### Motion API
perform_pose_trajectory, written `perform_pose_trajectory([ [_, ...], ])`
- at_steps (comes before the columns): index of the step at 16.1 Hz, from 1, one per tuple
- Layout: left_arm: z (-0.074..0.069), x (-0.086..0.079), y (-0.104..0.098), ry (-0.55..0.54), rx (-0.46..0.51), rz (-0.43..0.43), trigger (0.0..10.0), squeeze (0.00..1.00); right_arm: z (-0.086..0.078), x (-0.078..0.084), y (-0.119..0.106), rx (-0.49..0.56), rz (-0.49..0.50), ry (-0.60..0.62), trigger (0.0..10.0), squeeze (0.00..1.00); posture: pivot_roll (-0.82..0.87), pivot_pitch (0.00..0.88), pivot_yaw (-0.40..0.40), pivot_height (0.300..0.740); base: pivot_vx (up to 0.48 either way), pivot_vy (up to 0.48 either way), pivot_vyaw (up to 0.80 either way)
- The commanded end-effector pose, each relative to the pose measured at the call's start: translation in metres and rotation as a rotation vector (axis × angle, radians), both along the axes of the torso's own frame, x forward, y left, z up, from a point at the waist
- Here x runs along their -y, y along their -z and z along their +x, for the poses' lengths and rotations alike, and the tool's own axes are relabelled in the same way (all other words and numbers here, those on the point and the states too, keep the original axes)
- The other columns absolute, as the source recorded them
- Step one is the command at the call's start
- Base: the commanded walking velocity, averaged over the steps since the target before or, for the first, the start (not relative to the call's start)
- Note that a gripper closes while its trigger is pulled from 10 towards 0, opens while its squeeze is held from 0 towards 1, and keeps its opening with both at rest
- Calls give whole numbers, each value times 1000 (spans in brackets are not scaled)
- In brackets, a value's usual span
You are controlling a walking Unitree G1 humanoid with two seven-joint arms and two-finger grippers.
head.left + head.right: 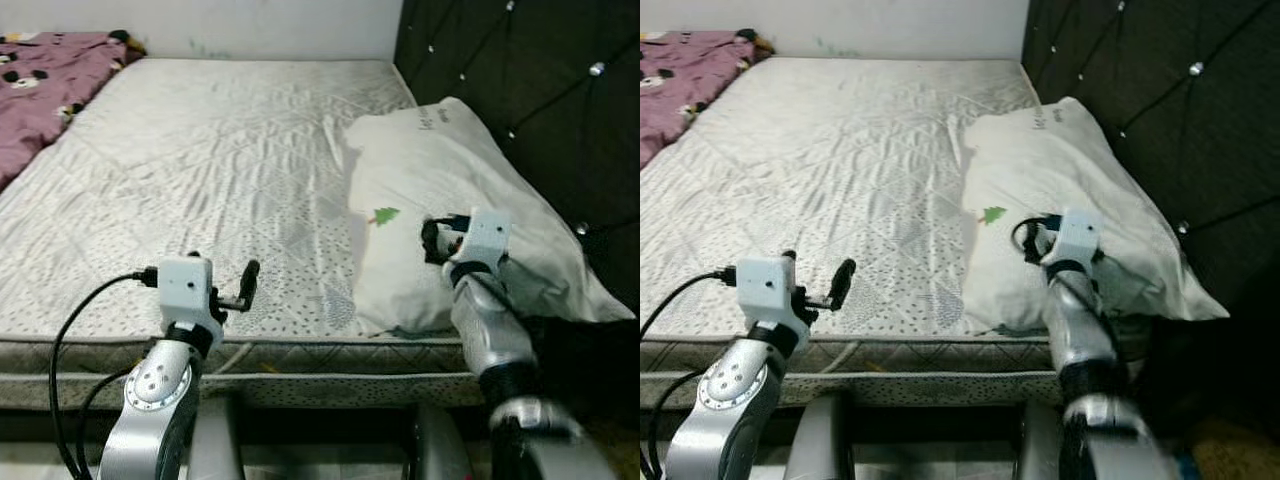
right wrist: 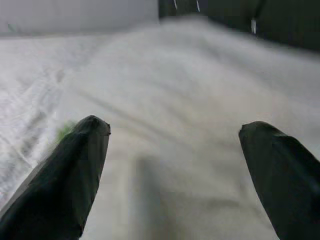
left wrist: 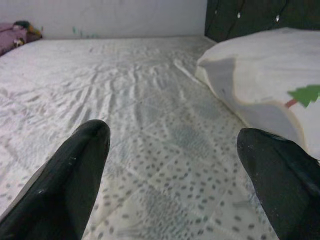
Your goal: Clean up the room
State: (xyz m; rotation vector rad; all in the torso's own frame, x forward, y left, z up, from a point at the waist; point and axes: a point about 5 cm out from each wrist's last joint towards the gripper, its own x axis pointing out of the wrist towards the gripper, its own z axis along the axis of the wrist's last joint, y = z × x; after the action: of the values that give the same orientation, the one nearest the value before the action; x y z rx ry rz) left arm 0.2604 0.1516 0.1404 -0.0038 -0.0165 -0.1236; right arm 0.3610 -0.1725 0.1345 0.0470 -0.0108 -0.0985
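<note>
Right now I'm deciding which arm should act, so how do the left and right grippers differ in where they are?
The left gripper hovers over bare dotted mattress, beside the pillow; the right gripper is directly above the pillow. Neither gripper has anything between its fingers. Both are open and hold nothing.

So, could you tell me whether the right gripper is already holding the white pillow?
No: the right gripper hovers open over the white pillow, with both black fingers spread apart and nothing between them.

Pillow (image 1: 450, 190) on mattress (image 1: 200, 190) right side, against headboard (image 1: 540, 90); blanket (image 1: 40, 90) far left.
</note>
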Motion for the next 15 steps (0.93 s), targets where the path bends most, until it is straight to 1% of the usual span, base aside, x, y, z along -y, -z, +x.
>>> perform_pose_trajectory([
  [1,1,-3,-5,-24,26,-1,10000,0,-7,-12,-17,90,-14,-63,10000,0,40,12,-6,521,0,0,0],
  [2,1,-4,-5,-37,32,-4,10000,0,-16,-17,-19,120,-14,-93,10000,0,35,9,-6,521,0,0,0],
  [3,2,-4,-6,-48,37,-12,10000,0,-28,-23,-20,145,-12,-131,10000,0,30,3,-5,521,0,0,0],
  [4,3,-3,-6,-54,41,-17,10000,0,-37,-26,-18,152,-7,-163,10000,0,25,0,-5,521,0,0,0],
  [5,5,-2,-6,-58,48,-23,10000,0,-43,-28,-15,149,-10,-183,10000,0,18,0,-2,521,0,0,0],
  [6,7,0,-6,-54,54,-27,10000,0,-46,-31,-14,159,-5,-202,10000,0,11,0,2,521,0,0,0],
  [7,11,3,-8,-40,71,-27,10000,0,-43,-34,-22,190,2,-209,10000,0,3,0,5,526,0,0,0],
  [8,12,4,-9,-35,78,-26,10000,0,-41,-34,-24,195,4,-209,10000,0,1,0,5,531,0,0,0],
  [9,17,4,-11,-34,91,-30,10000,0,-35,-36,-34,221,10,-213,10000,0,-5,0,6,546,0,0,0],
  [12,23,7,-13,-27,105,-36,10000,0,-32,-37,-42,228,16,-218,10000,0,-22,0,10,571,0,0,0],
  [15,30,12,-14,-17,118,-47,10000,0,-33,-37,-41,214,18,-216,10000,0,-34,0,16,595,0,0,0],
])
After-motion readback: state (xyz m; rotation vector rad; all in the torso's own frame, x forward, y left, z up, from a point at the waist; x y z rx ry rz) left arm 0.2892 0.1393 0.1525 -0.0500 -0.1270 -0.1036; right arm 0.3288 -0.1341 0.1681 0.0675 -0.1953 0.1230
